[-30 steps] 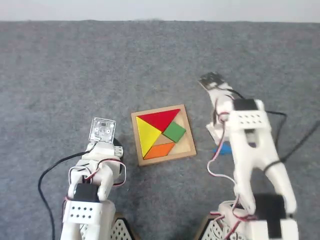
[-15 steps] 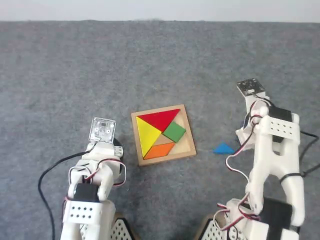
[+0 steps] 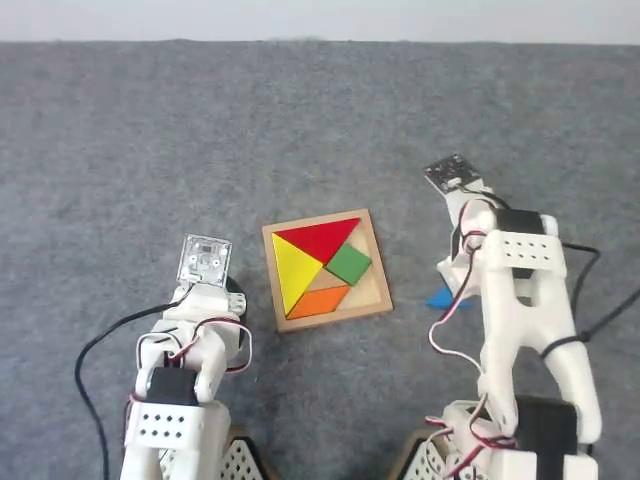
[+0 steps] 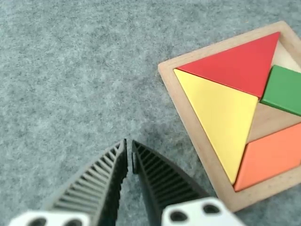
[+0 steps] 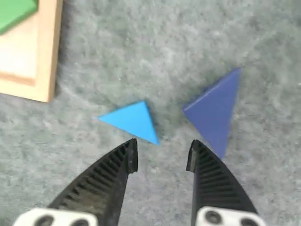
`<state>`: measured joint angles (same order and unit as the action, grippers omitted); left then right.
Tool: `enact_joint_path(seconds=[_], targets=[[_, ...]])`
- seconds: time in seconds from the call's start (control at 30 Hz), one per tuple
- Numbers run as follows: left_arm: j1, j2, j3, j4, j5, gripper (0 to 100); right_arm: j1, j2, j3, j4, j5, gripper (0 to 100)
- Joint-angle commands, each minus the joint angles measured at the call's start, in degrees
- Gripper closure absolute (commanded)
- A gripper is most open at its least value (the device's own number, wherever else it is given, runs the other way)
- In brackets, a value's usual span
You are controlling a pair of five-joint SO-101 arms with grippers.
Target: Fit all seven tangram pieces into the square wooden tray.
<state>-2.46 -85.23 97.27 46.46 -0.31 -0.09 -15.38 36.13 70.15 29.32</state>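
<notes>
Sitting flat on the grey carpet-like table cover [image 3: 150,130] between the two arms, the square wooden tray [image 3: 271,280] already holds four pieces: a large red wooden triangle [image 3: 320,240], a large yellow wooden triangle [image 3: 291,268], an orange parallelogram [image 3: 321,299] and a green square [image 3: 348,263]. Bare wood is left along the side nearest the right arm. On the cover near that side lie a mid-sized dark blue triangle [image 5: 214,113] and a small light blue triangle [image 5: 134,121], close together but not touching. Both look like thin, stiff, light painted wood, so I'd judge they won't bend or break but may skid on the pile. The surest hold is low, across two opposite edges at the narrow part. The right gripper [image 5: 162,151] hangs with its jaws spread and empty, just short of the gap between the two blue pieces. The left gripper [image 4: 128,143] is closed on nothing, just beside the tray's rim. The right wrist view lays out both blue triangles whole, with their spacing from the fingertips. The high view offers just a corner of the light blue one past the arm, yet gives the whole tray and its free slot.
</notes>
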Motion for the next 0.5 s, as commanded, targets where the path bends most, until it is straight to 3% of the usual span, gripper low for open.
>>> enact_joint_path(seconds=[0.0,0.47], targets=[[-0.18,-0.79,-0.48,0.26,0.35,98,-0.92,-2.15,-3.08,1.27,-3.6,83.0],[-0.18,-0.79,-0.48,0.26,0.35,98,1.1,-0.4,-5.54,1.1,-4.04,82.8]])
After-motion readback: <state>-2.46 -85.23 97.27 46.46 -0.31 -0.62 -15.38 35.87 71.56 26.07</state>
